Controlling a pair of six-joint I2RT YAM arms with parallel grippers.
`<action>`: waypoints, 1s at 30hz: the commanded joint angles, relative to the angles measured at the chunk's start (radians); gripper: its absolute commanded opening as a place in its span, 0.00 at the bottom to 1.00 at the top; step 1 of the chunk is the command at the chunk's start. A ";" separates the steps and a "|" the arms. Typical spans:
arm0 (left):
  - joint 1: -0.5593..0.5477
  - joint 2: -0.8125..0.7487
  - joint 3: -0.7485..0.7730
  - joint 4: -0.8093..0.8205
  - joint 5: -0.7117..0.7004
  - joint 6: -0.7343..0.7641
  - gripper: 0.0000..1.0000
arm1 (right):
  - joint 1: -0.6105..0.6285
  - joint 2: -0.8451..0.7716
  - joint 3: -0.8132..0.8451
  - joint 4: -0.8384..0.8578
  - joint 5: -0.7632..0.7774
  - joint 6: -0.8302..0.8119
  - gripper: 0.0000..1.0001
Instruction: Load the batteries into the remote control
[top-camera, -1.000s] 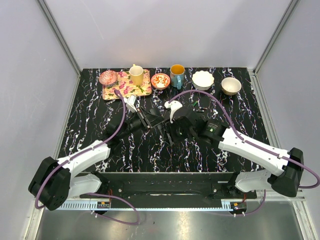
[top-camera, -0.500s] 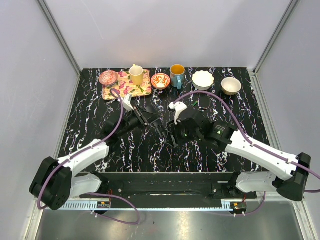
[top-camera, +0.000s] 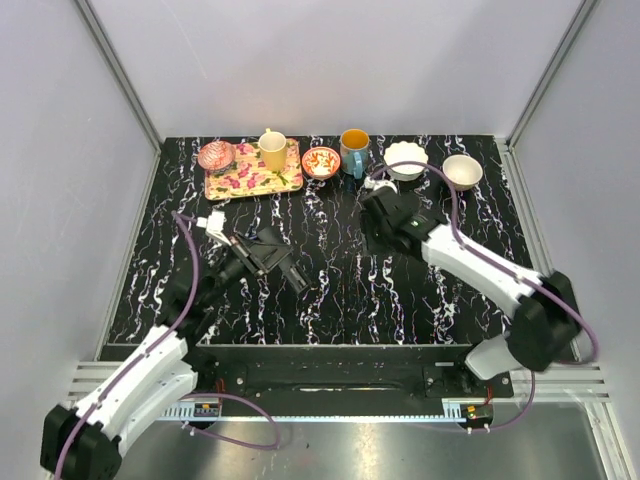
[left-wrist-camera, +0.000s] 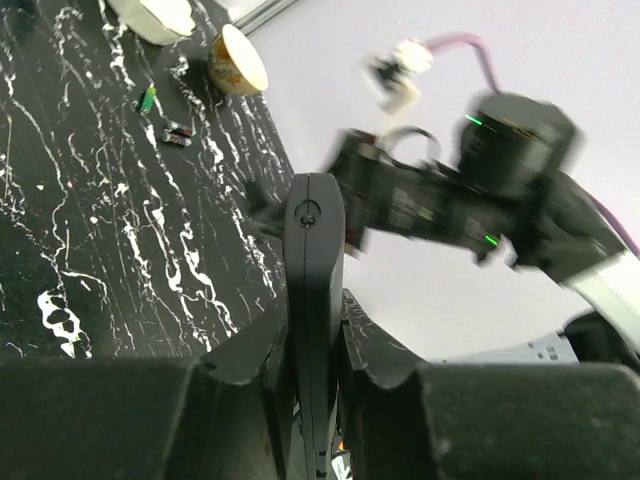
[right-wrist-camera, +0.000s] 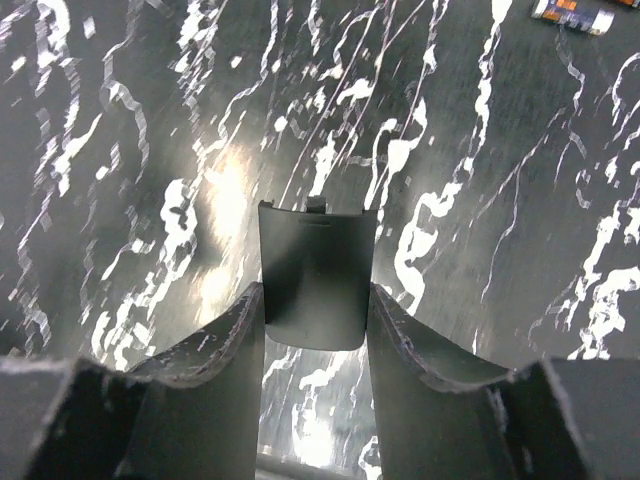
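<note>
The remote control (left-wrist-camera: 313, 300) is a slim bar of hard black plastic; I judge it light, stiff and rather slick, so it wants a firm pinch across its two long edges near the middle, with the battery bay left uncovered. In the left wrist view it stands edge-on in the lower centre of the frame, running up from the bottom edge; the left gripper (left-wrist-camera: 314, 322) has its jaws closed narrow on it, one finger pressed to each flat side, its upper end reaching well past the fingertips. From above, the remote lies left of centre, slanting down to the right, lifted off the marbled table (top-camera: 340, 300) as far as I can judge.

In the right wrist view the right gripper (right-wrist-camera: 316, 292) holds a small curved black panel, probably the battery cover (right-wrist-camera: 317, 270), clamped by its side edges at frame centre; it is thin and likely to flex or slip.

The batteries (left-wrist-camera: 176, 133) lie loose on the table in the upper left of the left wrist view, near a bowl (left-wrist-camera: 240, 62), well apart from the remote.
</note>
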 joint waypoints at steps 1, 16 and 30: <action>0.005 -0.141 -0.019 -0.138 -0.028 0.047 0.00 | -0.096 0.189 0.119 0.057 0.045 -0.046 0.24; 0.010 -0.238 -0.134 -0.134 0.019 0.013 0.00 | -0.193 0.442 0.086 0.110 -0.185 -0.051 0.34; 0.010 -0.211 -0.126 -0.148 -0.002 -0.013 0.00 | -0.193 0.395 0.024 0.106 -0.205 -0.007 0.65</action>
